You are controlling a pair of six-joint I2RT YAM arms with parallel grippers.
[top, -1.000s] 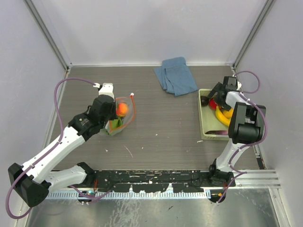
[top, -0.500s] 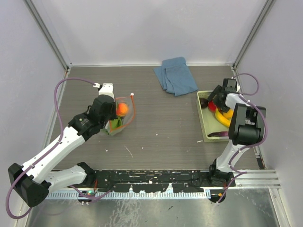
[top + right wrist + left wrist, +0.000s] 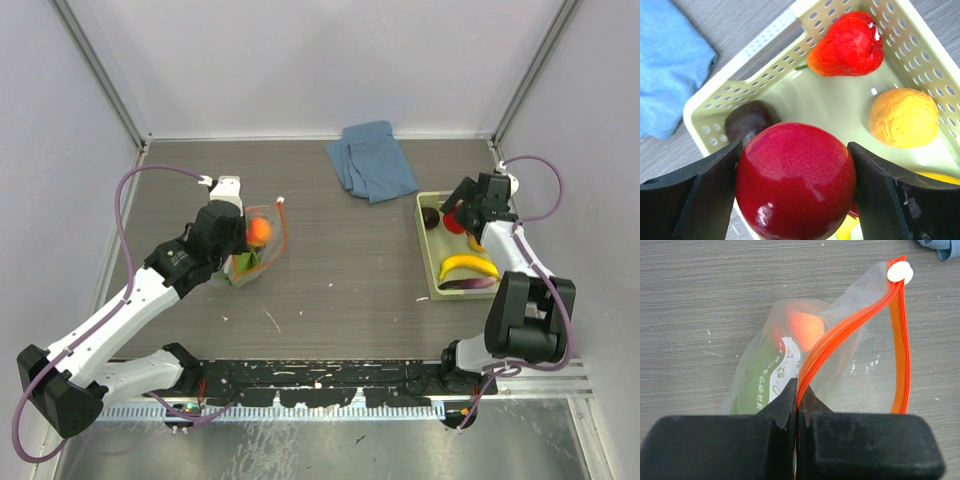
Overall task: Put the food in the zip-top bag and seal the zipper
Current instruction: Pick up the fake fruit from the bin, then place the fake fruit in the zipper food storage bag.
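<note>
The clear zip-top bag [image 3: 256, 250] stands left of centre with an orange fruit [image 3: 259, 231] inside and a green printed label. My left gripper [image 3: 799, 390] is shut on the bag's orange-red zipper strip [image 3: 840, 332]; the white slider tab [image 3: 900, 272] sits at the strip's far end. My right gripper [image 3: 795, 170] is shut on a round dark red fruit [image 3: 796, 180], holding it over the pale green basket [image 3: 765, 45]. In the basket lie a red strawberry-like fruit [image 3: 847, 46], an orange-yellow fruit [image 3: 903, 117], a dark purple piece [image 3: 747, 120], a banana [image 3: 468, 265] and an eggplant [image 3: 465, 284].
A folded blue cloth [image 3: 370, 160] lies at the back centre, left of the basket [image 3: 424, 262]. Grey walls with metal posts close in the table on three sides. Both arm bases sit at the near edge.
My right gripper has risen from the basket with the dark red fruit and moved toward its back end, uncovering the banana. The left arm and bag have not moved.
</note>
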